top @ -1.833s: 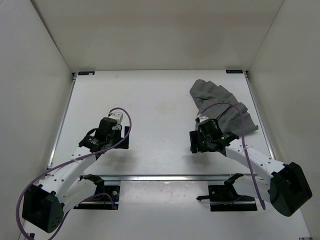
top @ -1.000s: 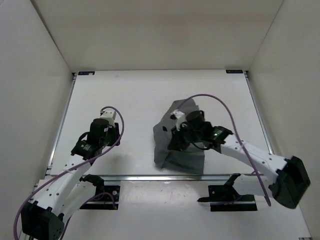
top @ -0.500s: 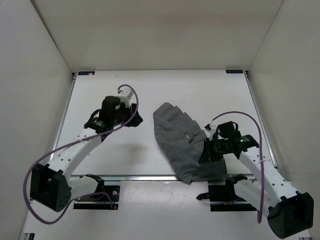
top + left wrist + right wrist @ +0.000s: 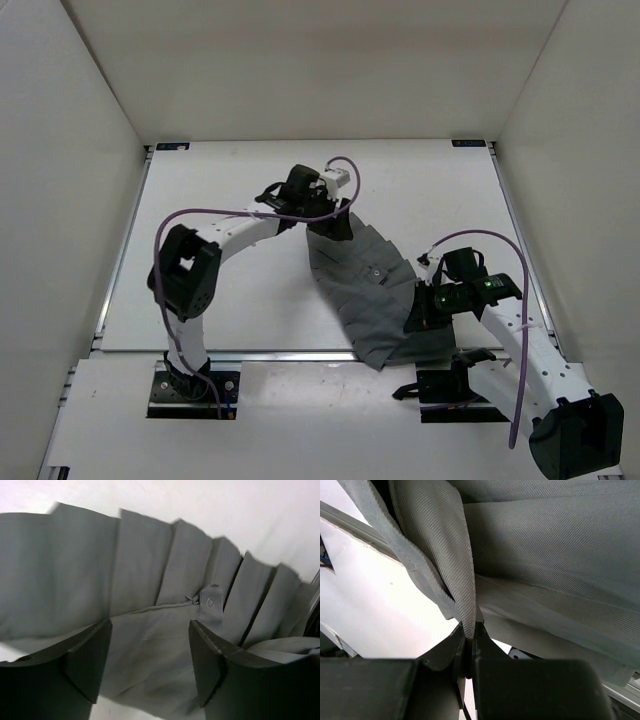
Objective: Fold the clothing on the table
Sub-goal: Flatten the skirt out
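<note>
The grey clothing [image 4: 365, 285] lies wrinkled on the white table [image 4: 220, 200], right of centre, its near end hanging over the front rail. My left gripper [image 4: 338, 224] hovers over the garment's far left corner. In the left wrist view its jaws [image 4: 150, 662] stand open with pleated clothing [image 4: 150, 580] and a small button [image 4: 210, 601] beneath them, nothing pinched. My right gripper [image 4: 420, 315] sits at the garment's near right edge. In the right wrist view it [image 4: 470, 632] is shut on a fold of the clothing [image 4: 445, 540], lifted above the table.
A metal rail [image 4: 270, 353] runs along the table's near edge, with the arm bases [image 4: 195, 385] below it. White walls [image 4: 90, 150] enclose the left, right and back. Purple cables [image 4: 480, 240] loop from both arms.
My left arm has swung right and farther out, to the clothing's far left corner, with its jaws a little closer together. The right gripper keeps its hold near the front rail.
</note>
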`<state>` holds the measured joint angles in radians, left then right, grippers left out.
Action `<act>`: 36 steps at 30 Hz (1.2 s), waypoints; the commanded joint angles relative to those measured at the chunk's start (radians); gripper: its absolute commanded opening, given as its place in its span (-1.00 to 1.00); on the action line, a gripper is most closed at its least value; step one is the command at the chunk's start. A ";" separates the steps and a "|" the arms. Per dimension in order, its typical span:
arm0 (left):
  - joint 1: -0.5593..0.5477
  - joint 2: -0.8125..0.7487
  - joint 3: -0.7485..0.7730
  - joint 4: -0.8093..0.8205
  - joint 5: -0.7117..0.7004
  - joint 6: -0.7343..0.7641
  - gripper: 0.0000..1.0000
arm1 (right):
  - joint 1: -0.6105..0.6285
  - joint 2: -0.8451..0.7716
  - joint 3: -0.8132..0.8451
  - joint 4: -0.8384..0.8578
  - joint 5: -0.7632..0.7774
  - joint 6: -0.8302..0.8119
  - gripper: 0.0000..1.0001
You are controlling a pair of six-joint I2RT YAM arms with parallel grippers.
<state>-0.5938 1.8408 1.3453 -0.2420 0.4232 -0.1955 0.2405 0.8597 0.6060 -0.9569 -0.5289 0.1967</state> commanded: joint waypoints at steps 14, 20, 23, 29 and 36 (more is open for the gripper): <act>-0.150 0.179 0.100 -0.080 0.071 0.165 0.65 | -0.018 -0.001 -0.005 0.001 -0.031 -0.028 -1.00; -0.198 0.186 0.035 -0.032 -0.106 0.191 0.79 | -0.012 0.001 -0.002 0.017 -0.045 -0.022 -1.00; -0.212 0.205 0.022 -0.028 -0.156 0.186 0.33 | 0.002 0.005 0.003 0.030 -0.049 -0.011 -1.00; -0.169 0.192 -0.043 0.010 -0.218 0.108 -1.00 | 0.005 0.002 0.001 0.032 -0.051 -0.014 -0.98; 0.076 -0.143 -0.389 0.193 -0.357 -0.146 -1.00 | -0.006 0.070 0.043 0.064 -0.004 -0.013 -1.00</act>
<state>-0.6483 1.8820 1.0912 -0.1017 0.2214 -0.2035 0.2344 0.8890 0.6067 -0.9268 -0.5571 0.1814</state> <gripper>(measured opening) 0.019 0.023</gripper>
